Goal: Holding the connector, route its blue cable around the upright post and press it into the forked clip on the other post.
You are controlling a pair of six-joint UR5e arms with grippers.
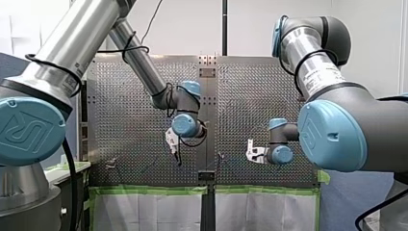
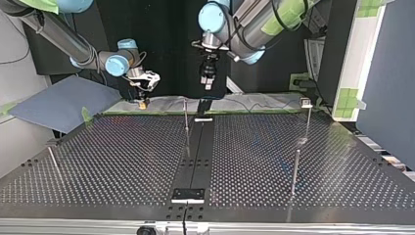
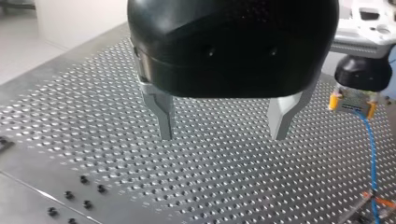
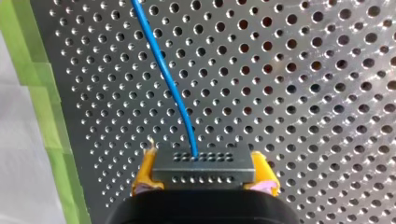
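My right gripper point(image 4: 203, 186) is shut on a dark grey connector point(image 4: 203, 168), clamped between its yellow pads point(image 4: 145, 170). A blue cable point(image 4: 163, 74) leaves the connector's face and runs away over the perforated plate. In the top view my right gripper point(image 2: 142, 101) hangs low over the plate's far edge at the left. My left gripper point(image 3: 224, 135) is open with nothing between its metal fingers point(image 3: 164, 119), hovering above the plate. Beside it I see the connector point(image 3: 352, 105) with the blue cable point(image 3: 372, 154) dropping to the plate. A thin upright post point(image 2: 186, 120) stands near the middle, and a post topped by a clip point(image 2: 306, 102) stands at the right.
Another slim post point(image 2: 295, 171) rises at the top view's near right and a leaning one point(image 2: 54, 161) at the near left. A dark centre strip point(image 2: 195, 156) splits the perforated table. Green tape point(image 1: 149, 190) lines the table's edge. A small orange-tipped fixture point(image 3: 371, 205) sits by the cable.
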